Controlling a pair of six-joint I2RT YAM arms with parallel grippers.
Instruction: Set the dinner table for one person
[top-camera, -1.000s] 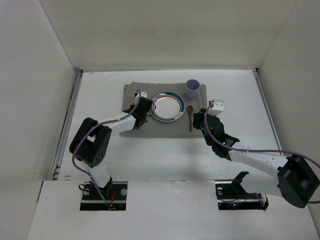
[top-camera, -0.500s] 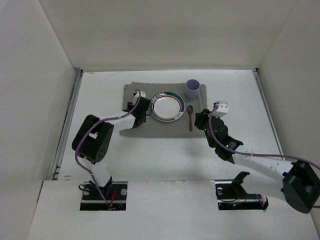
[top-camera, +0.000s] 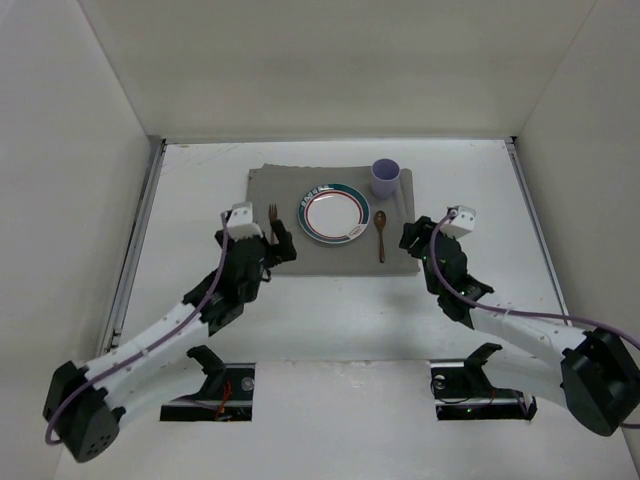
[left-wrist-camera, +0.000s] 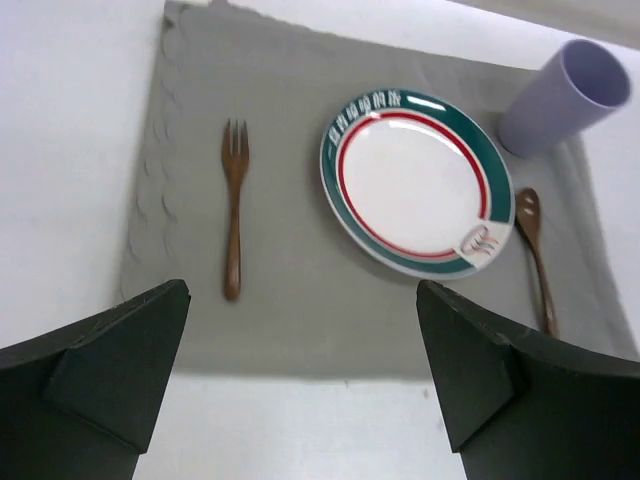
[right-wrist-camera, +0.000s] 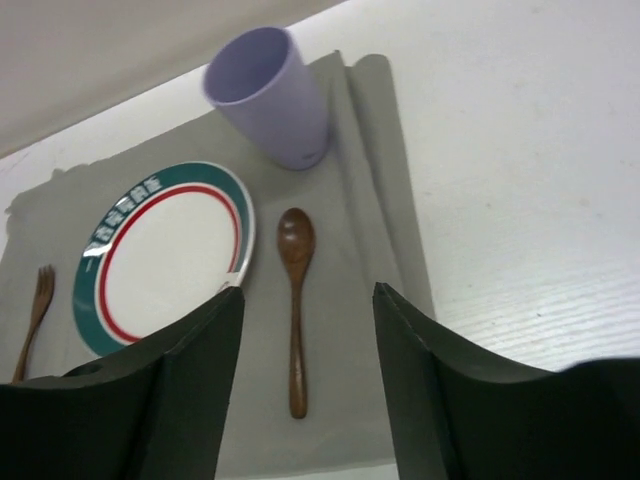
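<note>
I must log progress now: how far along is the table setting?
Looks done: plate on the grey placemat, fork at its left, spoon at its right, purple cup beyond the spoon. In hand: nothing; the left gripper and right gripper are open and empty. Left: probably only withdrawing; no other item is visible.

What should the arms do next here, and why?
Probably draw both arms back toward their bases. The fork lies left of the plate, the spoon right of it and the cup beyond the spoon, all on the placemat. The left gripper and right gripper are open and empty, so nothing seems left to place.
</note>
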